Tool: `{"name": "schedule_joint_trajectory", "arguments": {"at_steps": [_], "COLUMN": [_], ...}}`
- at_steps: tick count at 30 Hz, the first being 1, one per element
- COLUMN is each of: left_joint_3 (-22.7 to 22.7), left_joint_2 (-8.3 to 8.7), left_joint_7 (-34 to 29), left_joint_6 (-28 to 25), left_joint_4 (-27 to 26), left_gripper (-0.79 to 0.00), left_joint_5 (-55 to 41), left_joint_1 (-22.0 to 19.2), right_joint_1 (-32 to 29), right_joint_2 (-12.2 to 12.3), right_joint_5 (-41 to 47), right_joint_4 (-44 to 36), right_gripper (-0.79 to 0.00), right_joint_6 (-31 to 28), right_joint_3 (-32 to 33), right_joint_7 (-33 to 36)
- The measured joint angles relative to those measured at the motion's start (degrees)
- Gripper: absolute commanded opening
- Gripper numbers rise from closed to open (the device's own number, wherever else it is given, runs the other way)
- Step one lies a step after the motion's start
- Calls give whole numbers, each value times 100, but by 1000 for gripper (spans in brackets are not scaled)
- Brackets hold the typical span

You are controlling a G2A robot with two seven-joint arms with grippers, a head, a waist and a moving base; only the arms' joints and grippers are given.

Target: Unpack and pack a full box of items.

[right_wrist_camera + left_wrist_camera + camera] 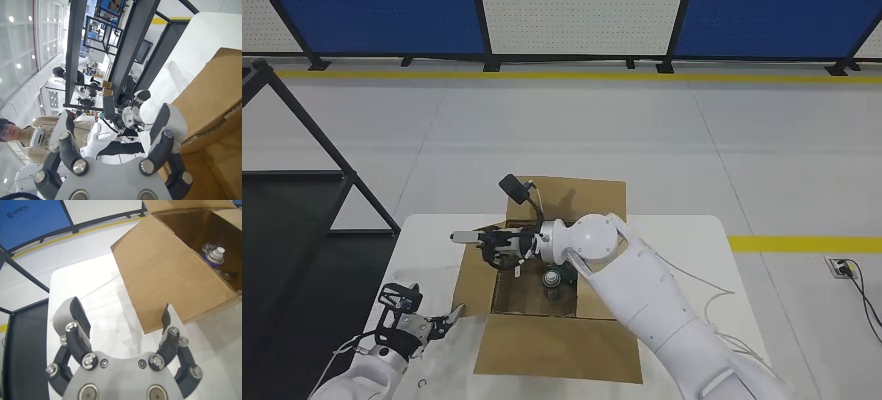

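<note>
An open cardboard box stands mid-table with its flaps spread out. Inside it are a blue spray can with a white cap and some smaller items I cannot make out. My right gripper hovers over the box's left wall, pointing left, open and holding nothing. My left gripper sits low over the white table near the corner of the box's left flap, open with nothing between its fingers. The left gripper also shows beyond the right one.
A black metal frame stands off the table's left side. The table's left edge is close to my left gripper. Blue and white partitions line the far floor.
</note>
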Motion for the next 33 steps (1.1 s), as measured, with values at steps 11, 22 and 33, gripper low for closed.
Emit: {"name": "schedule_joint_trajectory", "arguments": {"at_steps": [11, 22, 33], "left_joint_3": [73, -237, -743], "left_joint_2": [40, 75, 130], "left_joint_7": [122, 256, 105], "left_joint_6": [-408, -626, -1015], "left_joint_4": [-93, -445, -1111], "left_gripper": [0, 0, 0], "left_joint_5": [159, -371, -1241], "left_joint_1": [94, 280, 655], "right_joint_1": [-237, -440, -722], "right_joint_2": [154, 248, 383], "right_joint_5": [-315, -504, -720], "right_joint_4": [-589, -975, -1433], "right_gripper": [0, 0, 0], "right_joint_6": [280, 402, 485], "right_joint_3": [239, 411, 653], "right_joint_7": [56, 76, 79]}}
